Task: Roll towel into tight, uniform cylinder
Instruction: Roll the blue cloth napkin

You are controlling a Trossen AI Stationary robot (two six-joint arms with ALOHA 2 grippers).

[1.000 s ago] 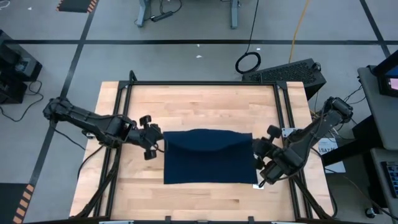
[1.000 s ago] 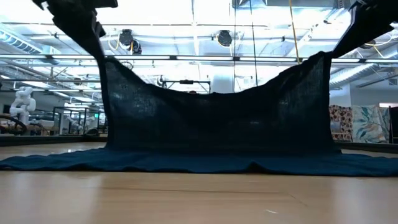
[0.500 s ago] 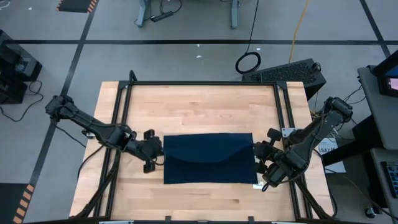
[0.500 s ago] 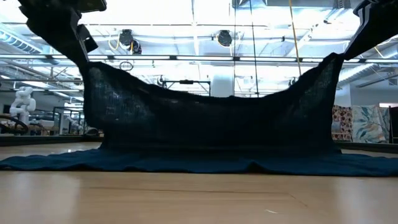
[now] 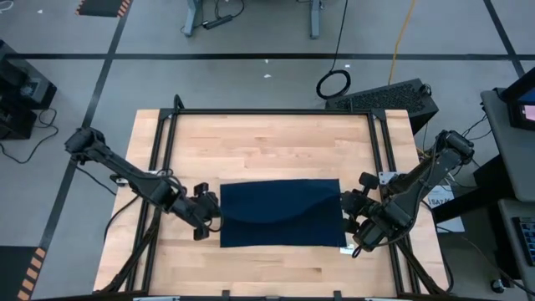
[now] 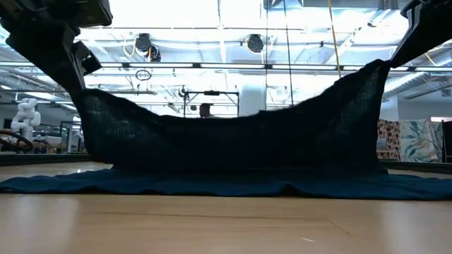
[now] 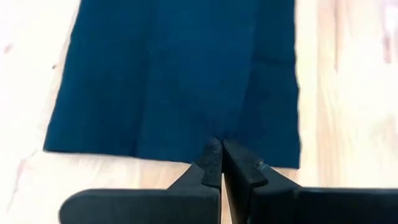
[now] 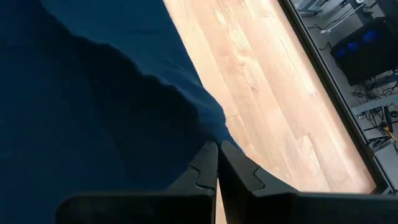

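Navy towel [image 5: 282, 214] lies on the wooden desk [image 5: 267, 142], in the near half, roughly centred between the left and right edges. Its near portion is flat on the wood; the far edge is lifted at both ends and sags in the middle, clear in the low view [image 6: 233, 144], where the raised cloth hangs like a curtain over the flat strip. Left tool [image 5: 211, 219] sits at the towel's left side, fingers pressed together and clamped on the cloth edge; the left wrist view shows the fingertips [image 7: 219, 152] meeting right on the towel's border [image 7: 180, 81] with bare wood below them. Right tool [image 5: 349, 219] is at the towel's right side, also pinched together on the cloth; in the right wrist view the fingertips [image 8: 214, 155] close on the dark fabric [image 8: 93, 106] beside light wood running toward the black frame rail [image 8: 329, 81]. A small white tag [image 5: 344, 248] shows at the near right corner of the towel. In the low view the left corner hangs lower than the right. Beyond the desk: a coiled cable [image 5: 333, 84] on the grey floor and a black computer tower off the far right corner.
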